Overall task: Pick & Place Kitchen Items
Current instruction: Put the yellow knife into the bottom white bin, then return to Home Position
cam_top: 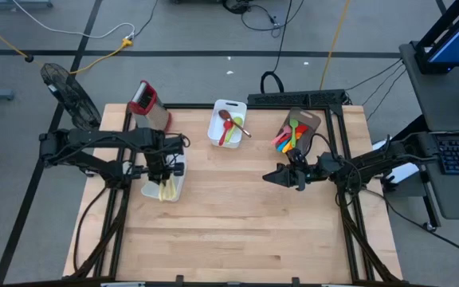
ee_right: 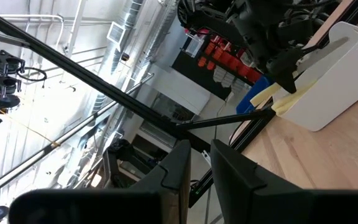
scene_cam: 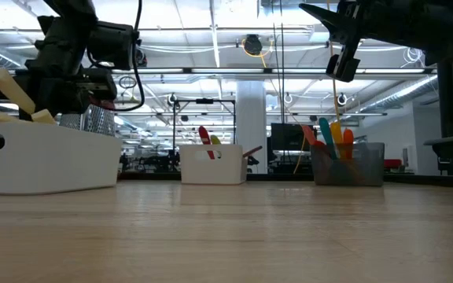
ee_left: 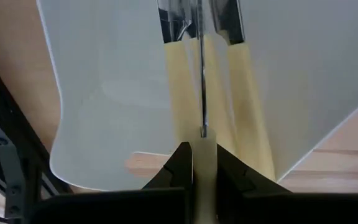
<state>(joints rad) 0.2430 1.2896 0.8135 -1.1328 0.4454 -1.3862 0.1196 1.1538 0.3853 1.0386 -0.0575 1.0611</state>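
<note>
Three cream-handled knives (ee_left: 241, 93) lie in a white tub (cam_top: 174, 190) at the table's left, their handles resting over its rim (ee_right: 272, 96). Over this tub my left gripper (cam_top: 159, 171) points steeply down, shut on a fourth cream-handled knife (ee_left: 202, 93). My right gripper (cam_top: 281, 177) hovers over the table's middle right, pointing toward the left edge, its fingers (ee_right: 173, 168) a narrow gap apart with nothing between them. A second white tub (cam_top: 228, 123) at the far middle holds red, green and wooden spoons. Coloured utensils stand in a see-through holder (cam_top: 297, 131). My left gripper pinches the knife's cream handle (ee_left: 204, 152) between its two fingers, which come from above, slanting down along the knife. The blade (ee_left: 202, 74) points away from the fingers into the tub, seen edge on. Whether its tip touches the tub I cannot tell.
A red-topped metal grater (cam_top: 148, 104) stands at the far left, just behind the left tub. Bare wood (cam_top: 237, 231) spreads over the table's near half. Dark frame bars run along the table's left and right sides.
</note>
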